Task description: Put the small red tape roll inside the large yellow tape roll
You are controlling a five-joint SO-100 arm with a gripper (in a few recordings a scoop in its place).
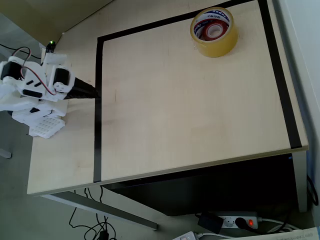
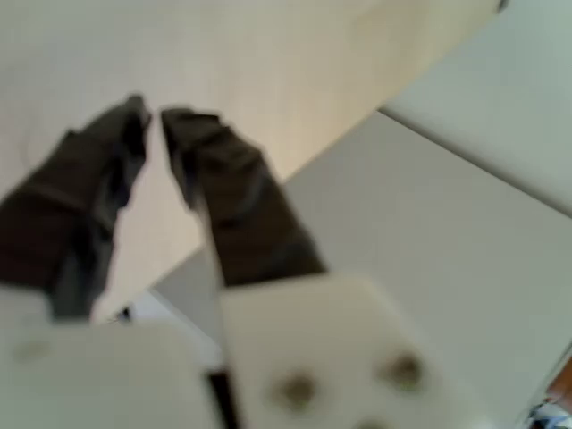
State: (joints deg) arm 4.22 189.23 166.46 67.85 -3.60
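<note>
At the worktop's (image 1: 190,125) far right corner in the overhead view, the small red tape roll (image 1: 215,31) already sits inside the large yellow tape roll (image 1: 214,31). The jaws (image 2: 154,114), almost closed and empty, rest well apart; any return sweep could knock the pair off the nearby edge.

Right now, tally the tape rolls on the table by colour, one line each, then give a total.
Yellow tape rolls: 1, the large yellow tape roll near the table's far right corner in the overhead view.
Red tape rolls: 1, the small red tape roll lying inside the yellow one's core.
Total: 2
</note>
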